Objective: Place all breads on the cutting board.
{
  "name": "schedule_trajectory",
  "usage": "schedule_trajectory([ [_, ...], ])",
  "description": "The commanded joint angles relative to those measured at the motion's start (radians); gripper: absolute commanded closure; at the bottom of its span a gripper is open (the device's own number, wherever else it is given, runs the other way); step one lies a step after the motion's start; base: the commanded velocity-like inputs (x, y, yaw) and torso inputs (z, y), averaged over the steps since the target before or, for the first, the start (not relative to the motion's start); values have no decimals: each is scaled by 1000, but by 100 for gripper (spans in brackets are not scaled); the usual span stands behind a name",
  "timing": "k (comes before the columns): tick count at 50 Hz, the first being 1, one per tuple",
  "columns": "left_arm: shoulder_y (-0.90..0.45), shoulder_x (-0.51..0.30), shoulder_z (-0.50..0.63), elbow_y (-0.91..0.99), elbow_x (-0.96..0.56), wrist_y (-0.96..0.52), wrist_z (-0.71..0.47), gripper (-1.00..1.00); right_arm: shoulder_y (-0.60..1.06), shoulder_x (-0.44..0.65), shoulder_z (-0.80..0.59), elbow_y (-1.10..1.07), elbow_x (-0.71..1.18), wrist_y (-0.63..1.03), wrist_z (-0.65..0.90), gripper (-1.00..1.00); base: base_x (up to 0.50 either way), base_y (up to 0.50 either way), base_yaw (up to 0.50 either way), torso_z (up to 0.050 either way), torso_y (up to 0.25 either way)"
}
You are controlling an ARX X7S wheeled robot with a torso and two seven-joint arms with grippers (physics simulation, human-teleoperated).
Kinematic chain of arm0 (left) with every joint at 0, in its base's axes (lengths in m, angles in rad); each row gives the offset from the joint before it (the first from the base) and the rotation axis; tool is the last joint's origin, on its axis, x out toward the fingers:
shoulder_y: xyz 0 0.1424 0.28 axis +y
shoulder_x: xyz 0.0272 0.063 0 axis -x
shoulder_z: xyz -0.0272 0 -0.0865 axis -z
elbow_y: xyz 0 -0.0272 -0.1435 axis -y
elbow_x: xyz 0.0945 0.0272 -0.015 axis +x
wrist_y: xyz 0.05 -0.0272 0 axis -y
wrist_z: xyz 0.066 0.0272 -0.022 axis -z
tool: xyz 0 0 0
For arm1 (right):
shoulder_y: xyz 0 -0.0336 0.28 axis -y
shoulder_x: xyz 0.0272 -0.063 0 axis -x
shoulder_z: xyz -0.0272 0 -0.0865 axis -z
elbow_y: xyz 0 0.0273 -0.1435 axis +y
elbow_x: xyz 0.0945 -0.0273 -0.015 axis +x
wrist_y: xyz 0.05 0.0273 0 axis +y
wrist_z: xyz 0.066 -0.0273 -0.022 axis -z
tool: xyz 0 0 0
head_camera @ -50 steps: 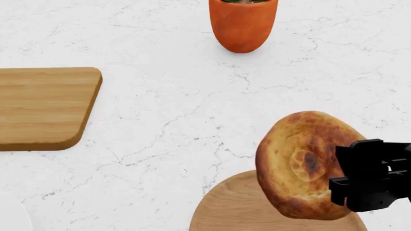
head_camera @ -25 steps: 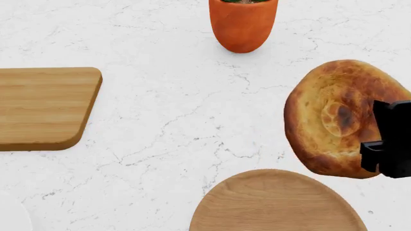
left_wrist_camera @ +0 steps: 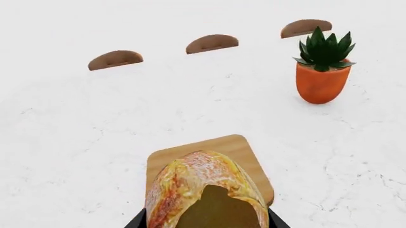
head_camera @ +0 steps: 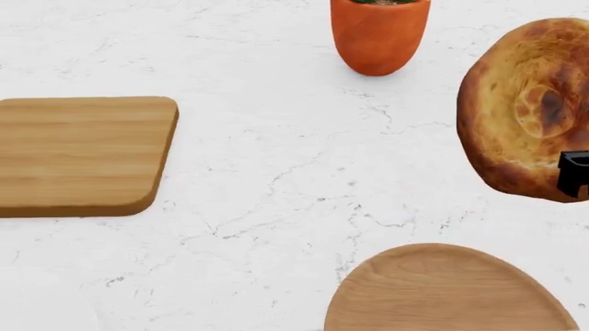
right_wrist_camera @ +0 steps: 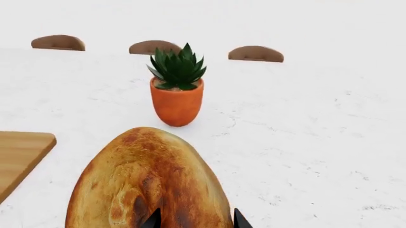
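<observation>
Each end effector, mostly cut off, grips a bread: right (head_camera: 572,172) on bread (head_camera: 529,103), left on another (left_wrist_camera: 203,190).

Right gripper (head_camera: 574,174) with held bread (head_camera: 529,103) risen from lower right of head view, above round wooden plate (head_camera: 451,289), to upper right edge; gripper now nearly out of frame. Head view shifted: cutting board (head_camera: 83,155), orange pot (head_camera: 380,34), plate all sit further right in frame than before.
</observation>
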Motion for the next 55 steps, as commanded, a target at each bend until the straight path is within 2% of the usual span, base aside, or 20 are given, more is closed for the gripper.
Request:
schedule_trajectory([
  [1, -76, 21, -14, -36, 107, 0, 57, 100, 27, -18, 1, -5, -27, -8, -3, 100, 0, 500, 0, 0, 0],
  [12, -36, 22, 2, -3, 161, 33, 106, 100, 40, -21, -2, -10, -35, 6, -30, 100, 0, 500, 0, 0, 0],
  [18, -69, 36, 17, -13, 153, 27, 95, 100, 83, -33, -15, 7, -40, 17, -27, 100, 0, 500, 0, 0, 0],
  [33, -49, 27, 27, 17, 183, 51, 125, 100, 28, -28, 7, -12, -82, -15, -63, 100, 0, 499, 0, 0, 0],
  [46, -50, 17, 37, 24, 184, 58, 132, 100, 50, -26, -10, -7, -77, -4, -54, 100, 3, 151, 0, 0, 0],
  [55, -52, 16, 43, 26, 185, 63, 135, 100, 53, -23, -13, -16, -74, -2, -60, 100, 438, 134, 0, 0, 0],
])
